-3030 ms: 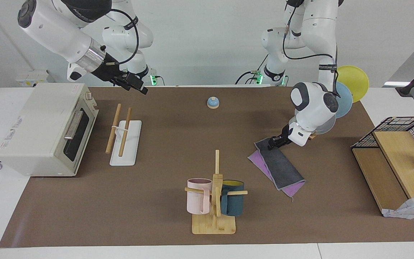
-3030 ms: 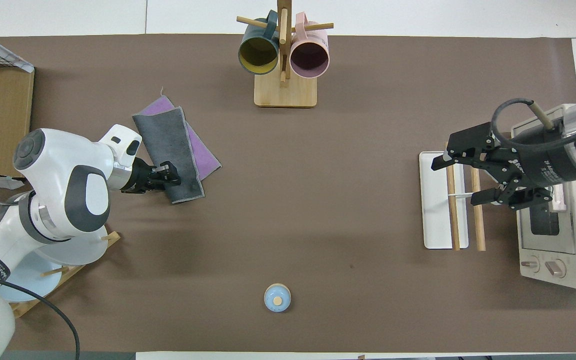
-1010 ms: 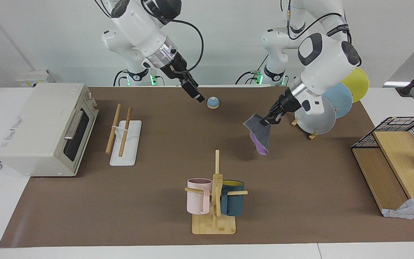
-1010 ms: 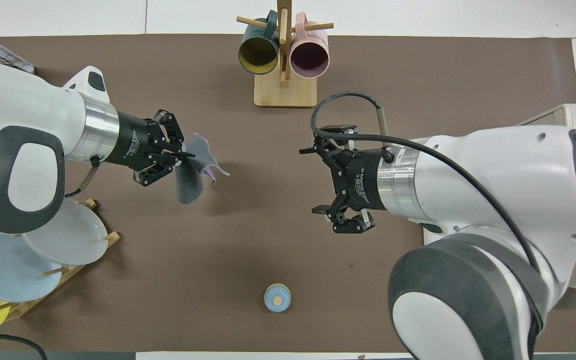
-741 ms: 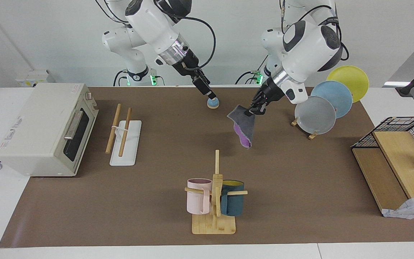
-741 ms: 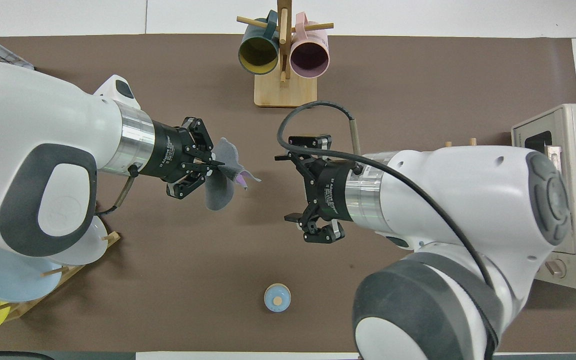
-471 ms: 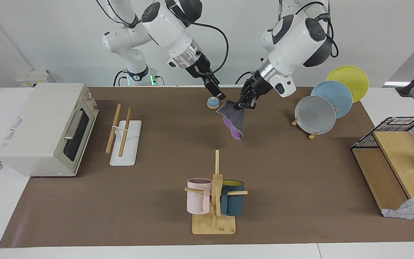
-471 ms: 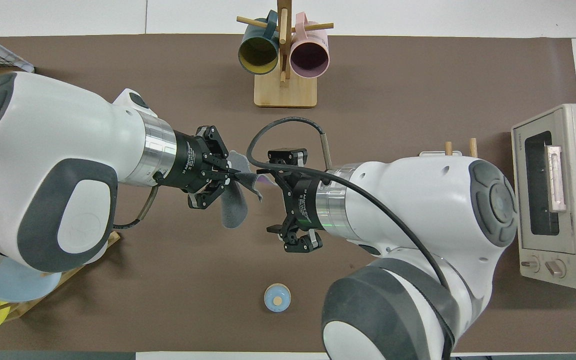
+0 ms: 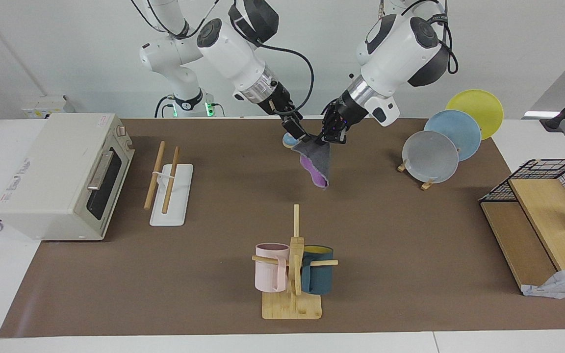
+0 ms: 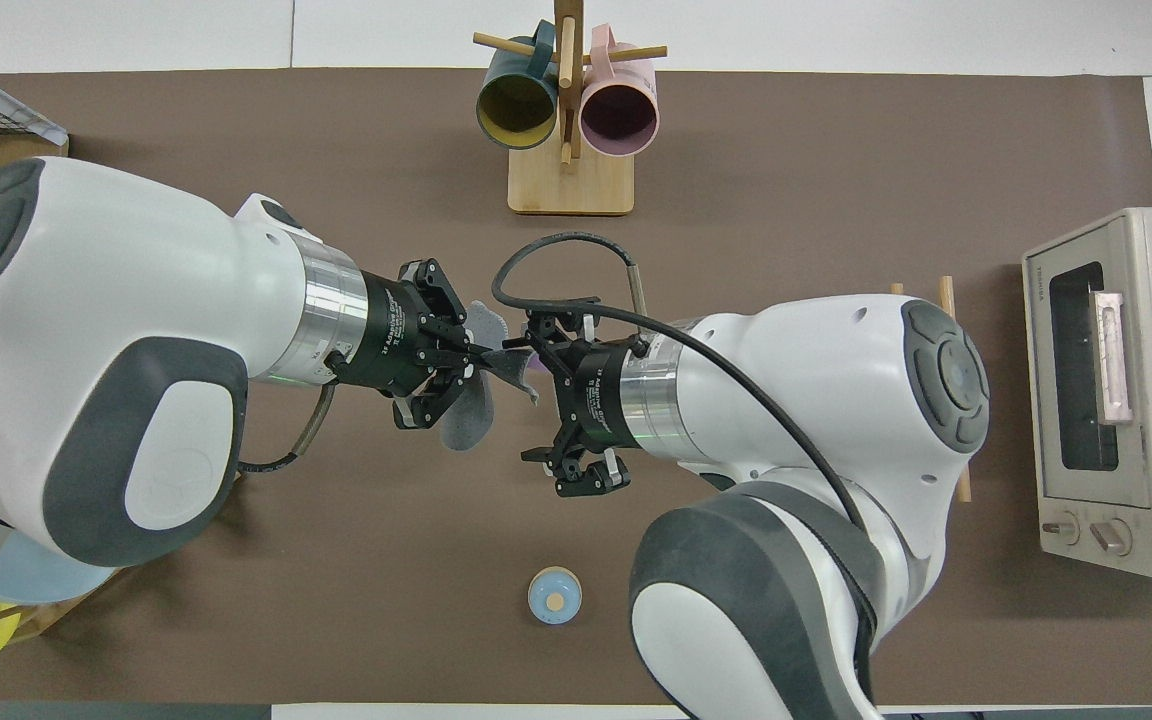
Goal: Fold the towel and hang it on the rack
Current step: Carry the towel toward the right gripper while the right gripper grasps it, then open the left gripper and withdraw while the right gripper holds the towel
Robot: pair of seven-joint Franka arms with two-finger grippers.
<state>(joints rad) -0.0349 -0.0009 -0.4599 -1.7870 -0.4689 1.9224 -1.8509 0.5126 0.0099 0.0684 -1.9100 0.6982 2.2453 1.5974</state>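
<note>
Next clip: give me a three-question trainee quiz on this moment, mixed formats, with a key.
1. True or false: the towel lies flat on the table.
2. Which gripper is shut on the towel? A) left gripper B) right gripper
3. Fill in: the rack stands in front of the ____.

Key: 1. False, it hangs in the air, with nothing on the rack yet. 2. A, while the right gripper is open beside the towel's top edge. 3. The toaster oven.

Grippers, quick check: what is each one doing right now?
Left gripper: shut on the towel, which hangs in mid-air over the mat.
Right gripper: open, up against the towel's top edge, not yet gripping it.
</note>
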